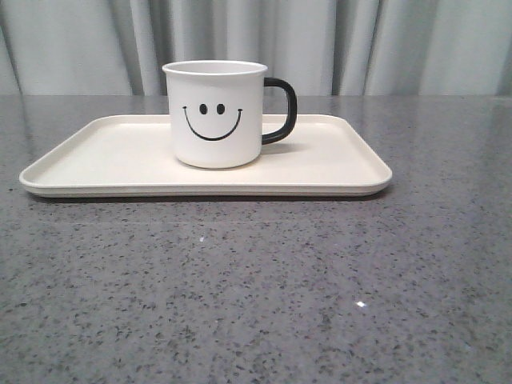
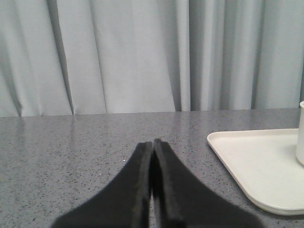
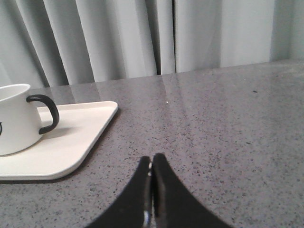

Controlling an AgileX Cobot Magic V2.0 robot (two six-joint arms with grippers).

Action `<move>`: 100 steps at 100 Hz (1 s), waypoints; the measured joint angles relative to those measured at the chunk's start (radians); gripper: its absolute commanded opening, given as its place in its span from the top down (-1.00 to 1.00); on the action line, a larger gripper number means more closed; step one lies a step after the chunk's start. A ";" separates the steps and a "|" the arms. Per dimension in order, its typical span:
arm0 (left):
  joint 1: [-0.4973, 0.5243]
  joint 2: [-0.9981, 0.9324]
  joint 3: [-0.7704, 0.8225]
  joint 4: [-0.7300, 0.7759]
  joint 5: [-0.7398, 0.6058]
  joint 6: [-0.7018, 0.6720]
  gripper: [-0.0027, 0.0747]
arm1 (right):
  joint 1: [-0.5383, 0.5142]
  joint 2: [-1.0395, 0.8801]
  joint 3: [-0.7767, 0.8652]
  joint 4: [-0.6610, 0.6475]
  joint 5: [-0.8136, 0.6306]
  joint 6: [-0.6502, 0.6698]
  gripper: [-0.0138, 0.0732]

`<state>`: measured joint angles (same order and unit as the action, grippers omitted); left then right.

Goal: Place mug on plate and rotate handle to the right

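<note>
The white mug (image 1: 214,114) with a black smiley face stands upright near the middle of the cream plate (image 1: 96,160). Its black handle (image 1: 282,110) points to the right in the front view. The mug also shows in the right wrist view (image 3: 14,118) with its handle (image 3: 46,113), on the plate (image 3: 71,142). The left wrist view shows a plate corner (image 2: 251,161) and a sliver of the mug (image 2: 300,133). My left gripper (image 2: 153,142) is shut and empty over the table, left of the plate. My right gripper (image 3: 152,157) is shut and empty, right of the plate. Neither gripper shows in the front view.
The grey speckled tabletop (image 1: 256,288) stretches in front of and beside the plate. A pale grey curtain (image 1: 384,40) hangs behind the table's far edge.
</note>
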<state>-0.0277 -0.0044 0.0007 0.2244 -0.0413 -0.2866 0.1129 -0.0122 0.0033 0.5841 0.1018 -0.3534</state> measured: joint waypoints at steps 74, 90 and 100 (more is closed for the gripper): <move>0.000 0.000 0.000 0.000 0.000 0.000 0.98 | 0.000 0.000 0.023 0.004 -0.009 -0.006 0.94; 0.000 0.000 0.000 0.000 0.000 0.000 0.98 | 0.000 0.000 0.023 0.004 -0.014 -0.006 0.94; 0.000 0.000 0.000 0.000 0.000 0.000 0.98 | 0.000 0.000 0.023 0.004 -0.015 -0.006 0.94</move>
<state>-0.0277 -0.0044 0.0007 0.2244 -0.0413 -0.2866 0.1129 -0.0122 0.0262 0.5877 0.0863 -0.3590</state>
